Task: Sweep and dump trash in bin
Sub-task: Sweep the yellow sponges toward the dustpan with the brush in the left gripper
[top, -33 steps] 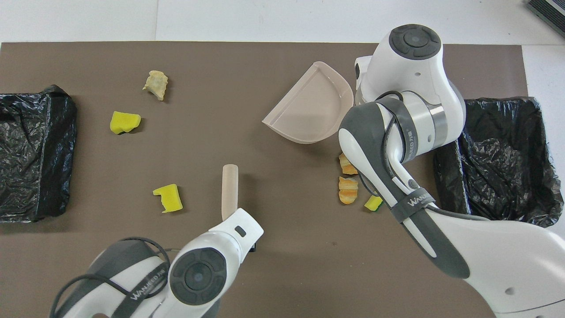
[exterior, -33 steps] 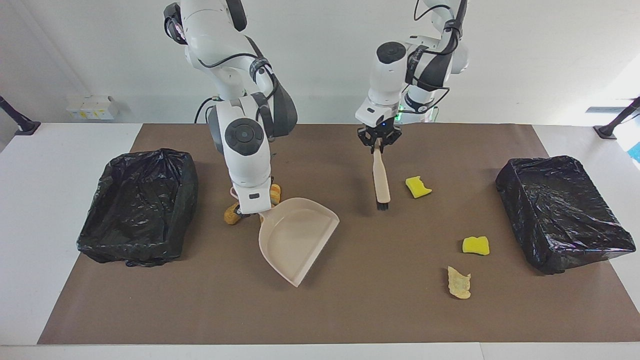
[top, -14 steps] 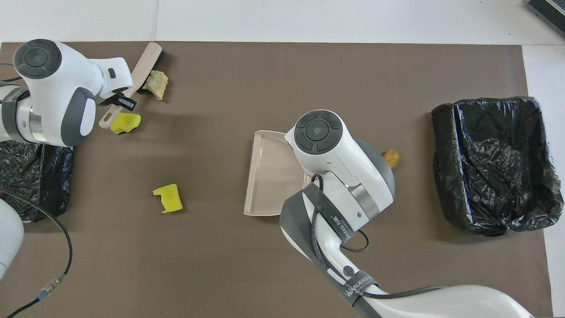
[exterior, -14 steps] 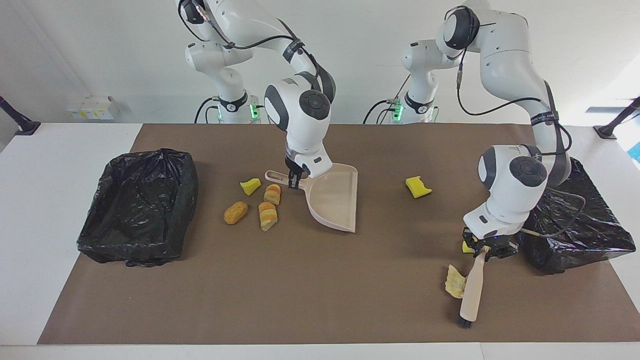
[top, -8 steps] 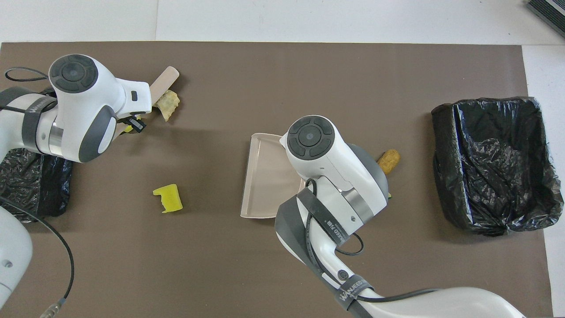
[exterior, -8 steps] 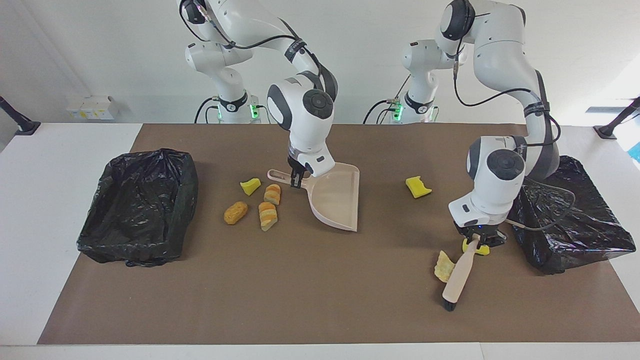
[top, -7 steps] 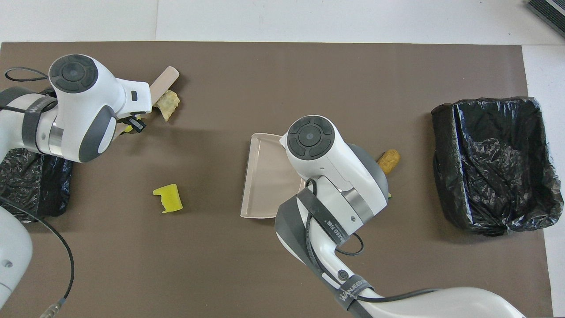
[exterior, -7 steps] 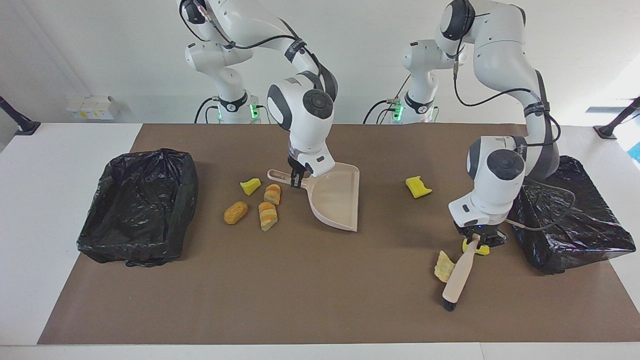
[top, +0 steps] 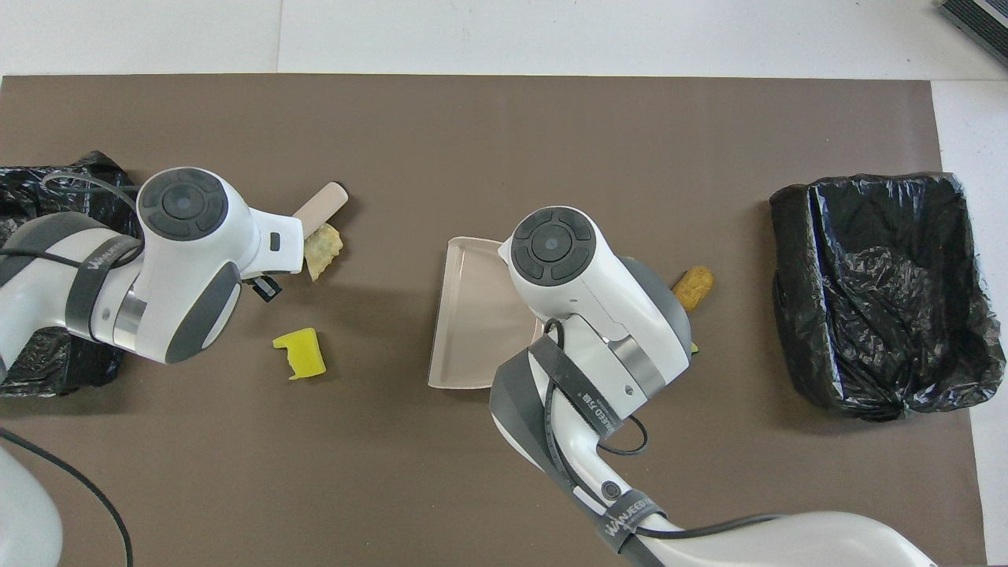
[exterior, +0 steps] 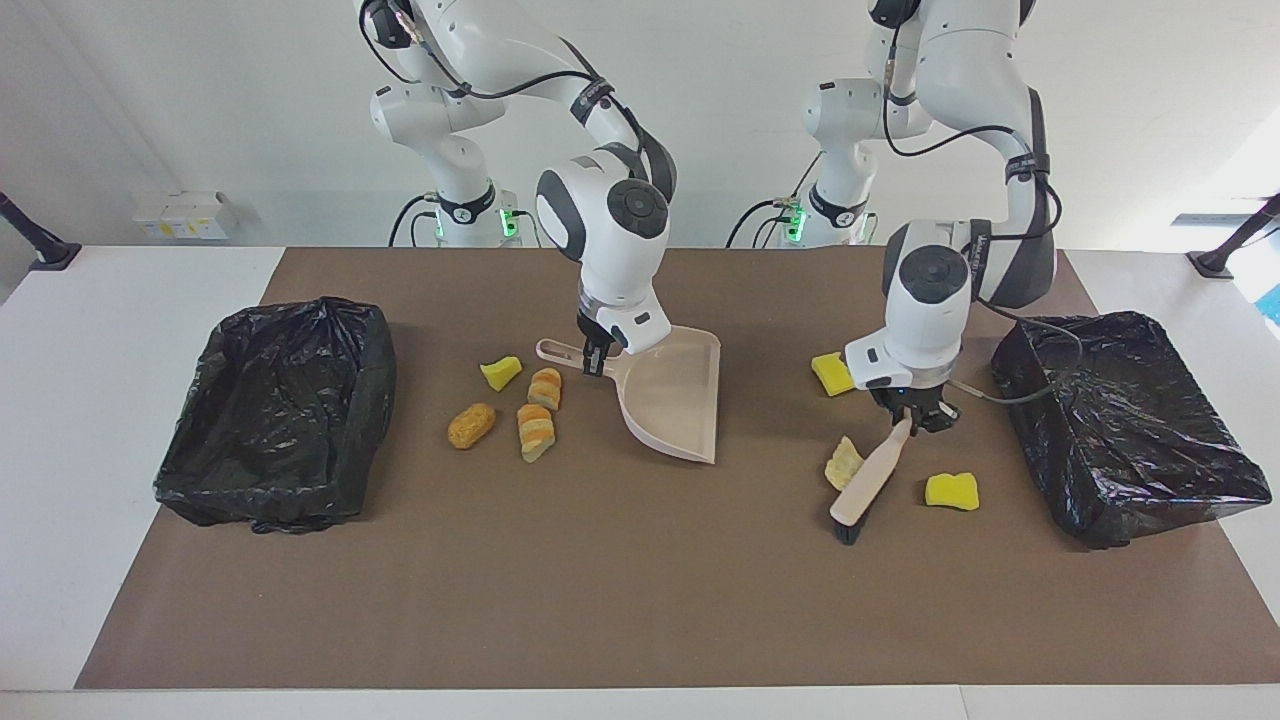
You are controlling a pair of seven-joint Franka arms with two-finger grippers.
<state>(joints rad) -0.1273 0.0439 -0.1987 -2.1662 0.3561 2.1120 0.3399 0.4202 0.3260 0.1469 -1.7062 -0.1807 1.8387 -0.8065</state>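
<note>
Brown mat [exterior: 640, 600] w/ two black-lined bins [exterior: 275, 410]

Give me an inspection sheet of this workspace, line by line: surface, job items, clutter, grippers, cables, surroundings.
Surface: brown mat on a white table.
Job's things: dustpan, mouth toward the left arm's end; brush against the beige flaky piece; three yellow wedges, three bread lumps; two black-lined bins.
Clutter: nothing seen.
Grippers: right gripper shut on the dustpan's handle; left gripper shut on the brush's handle.
Cables: one hangs from the left arm over the bin beside it.
Surroundings: white wall.
</note>
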